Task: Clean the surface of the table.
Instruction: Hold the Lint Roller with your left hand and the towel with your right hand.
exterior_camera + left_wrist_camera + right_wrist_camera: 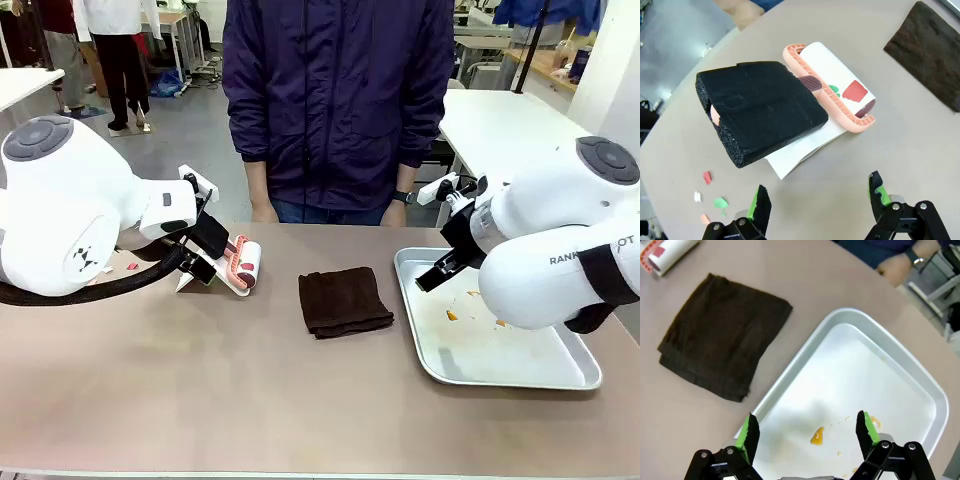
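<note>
Smooth matte taupe table [200, 400]; small coloured scraps [720, 202] scattered on it.

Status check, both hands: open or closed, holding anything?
Left hand: open, holding nothing.
Right hand: open, holding nothing, over the tray.

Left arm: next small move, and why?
Probably lower the left pincer onto the black foam handle of the lint roller and close on it. The pincer is open and empty, with the handle lying just ahead of its fingertips, and coloured scraps lie uncollected on the table beside the roller.
</note>
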### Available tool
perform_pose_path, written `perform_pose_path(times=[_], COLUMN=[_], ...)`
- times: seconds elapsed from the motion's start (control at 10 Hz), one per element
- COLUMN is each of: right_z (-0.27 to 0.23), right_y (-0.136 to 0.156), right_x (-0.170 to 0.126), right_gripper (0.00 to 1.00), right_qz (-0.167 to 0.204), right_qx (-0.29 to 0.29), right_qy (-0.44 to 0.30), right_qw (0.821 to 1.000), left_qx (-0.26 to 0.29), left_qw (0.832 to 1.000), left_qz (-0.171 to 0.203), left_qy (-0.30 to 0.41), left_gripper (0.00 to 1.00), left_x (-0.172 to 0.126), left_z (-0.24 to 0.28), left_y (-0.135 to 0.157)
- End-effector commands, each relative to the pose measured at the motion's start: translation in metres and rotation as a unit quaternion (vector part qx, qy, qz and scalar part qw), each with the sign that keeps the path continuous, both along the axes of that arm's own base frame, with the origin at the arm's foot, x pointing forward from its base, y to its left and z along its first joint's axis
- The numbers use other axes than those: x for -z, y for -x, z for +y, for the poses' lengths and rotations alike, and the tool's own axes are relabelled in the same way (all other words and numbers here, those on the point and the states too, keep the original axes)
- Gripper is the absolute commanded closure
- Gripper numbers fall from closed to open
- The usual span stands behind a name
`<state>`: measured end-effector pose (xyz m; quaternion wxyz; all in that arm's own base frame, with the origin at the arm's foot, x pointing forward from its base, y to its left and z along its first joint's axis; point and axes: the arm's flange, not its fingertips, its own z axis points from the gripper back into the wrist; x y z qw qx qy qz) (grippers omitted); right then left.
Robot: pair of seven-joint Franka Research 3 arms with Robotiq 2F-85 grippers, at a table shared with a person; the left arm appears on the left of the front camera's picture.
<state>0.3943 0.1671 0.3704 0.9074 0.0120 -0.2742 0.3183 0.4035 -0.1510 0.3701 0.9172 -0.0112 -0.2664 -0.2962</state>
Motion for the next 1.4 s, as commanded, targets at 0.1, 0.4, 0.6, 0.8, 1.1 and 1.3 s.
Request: perform_pose_path(times=[0.1, 0.4, 0.6, 0.8, 1.1, 1.3], right_z=[0.0000, 0.0000, 0.0000, 0.0000, 0.0000, 0.0000], right_y=[0.0000, 0.0000, 0.0000, 0.0000, 0.0000, 0.0000], right_x=[-0.0001, -0.0001, -0.0001, -0.0001, -0.0001, -0.0001], right_gripper=[0.00, 0.00, 0.00, 0.00, 0.00, 0.00], right_qz=[0.000, 0.000, 0.000, 0.000, 0.000, 0.000], right_qx=[0.000, 0.000, 0.000, 0.000, 0.000, 0.000], right_qy=[0.000, 0.000, 0.000, 0.000, 0.000, 0.000], right_qw=[1.000, 1.000, 1.000, 1.000, 1.000, 1.000], left_qx=[0.000, 0.000, 0.000, 0.000, 0.000, 0.000], left_qw=[1.000, 1.000, 1.000, 1.000, 1.000, 1.000], left_qz=[0.000, 0.000, 0.000, 0.000, 0.000, 0.000], left_qy=[0.000, 0.000, 0.000, 0.000, 0.000, 0.000], left_gripper=[0.00, 0.00, 0.00, 0.00, 0.00, 0.00], left_x=[-0.0001, -0.0001, -0.0001, -0.0001, -0.0001, -0.0001], left_z=[0.0000, 0.0000, 0.0000, 0.0000, 0.0000, 0.0000], left_y=[0.0000, 0.0000, 0.0000, 0.0000, 0.0000, 0.0000])
